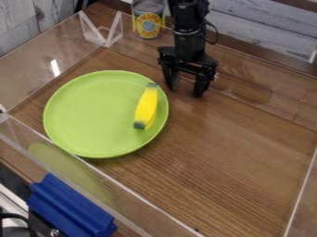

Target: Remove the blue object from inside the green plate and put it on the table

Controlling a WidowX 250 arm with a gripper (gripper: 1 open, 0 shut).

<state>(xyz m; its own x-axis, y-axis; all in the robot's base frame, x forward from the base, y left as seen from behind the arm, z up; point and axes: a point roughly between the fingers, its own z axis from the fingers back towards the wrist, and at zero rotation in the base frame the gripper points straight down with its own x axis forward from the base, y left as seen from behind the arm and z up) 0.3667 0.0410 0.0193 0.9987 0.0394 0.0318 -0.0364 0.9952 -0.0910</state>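
The blue object point(147, 106) is a small curved yellow banana-shaped piece with a dark tip, lying on the right part of the lime-green plate point(81, 116). My black gripper point(187, 88) hangs just past the plate's right rim, pointing down at the brown wooden table point(235, 157). Its fingers are spread open with nothing between them. The gripper stands a short way to the upper right of the piece and does not touch it.
Clear acrylic walls point(148, 208) border the table. A large blue ridged block point(69, 208) lies outside the front wall at lower left. A yellow-labelled container point(148, 20) stands at the back, behind the arm.
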